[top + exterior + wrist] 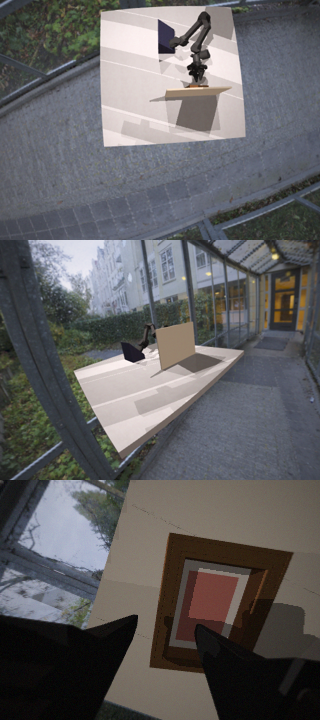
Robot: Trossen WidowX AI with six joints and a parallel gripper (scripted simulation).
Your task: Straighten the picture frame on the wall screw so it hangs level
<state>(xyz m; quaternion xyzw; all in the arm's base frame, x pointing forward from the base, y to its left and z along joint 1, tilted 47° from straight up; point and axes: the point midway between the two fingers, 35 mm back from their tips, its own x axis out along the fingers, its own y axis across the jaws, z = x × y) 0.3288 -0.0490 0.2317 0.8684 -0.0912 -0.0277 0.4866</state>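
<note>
The picture frame (pixel 197 86) (pixel 225 553), brown wood around a red picture with a pale border, hangs on the upright board (pixel 191 92) (pixel 175 345) (pixel 240 510). In the wrist view it looks turned anticlockwise against the board's edges, its right side higher. The screw and notched strip are hidden. My gripper (pixel 198 80) (pixel 166 624) is open and empty, just in front of the frame. In the wrist view its right finger overlaps the frame's lower part and its left finger shows left of the frame. The board hides the frame and fingers in the exterior view.
A dark navy block (pixel 165 36) (pixel 131 353) stands on the pale table (pixel 124 85) (pixel 116 384) beside the arm's lower part. The board stands upright across the table, beyond the arm. Shadows fall over the table and board.
</note>
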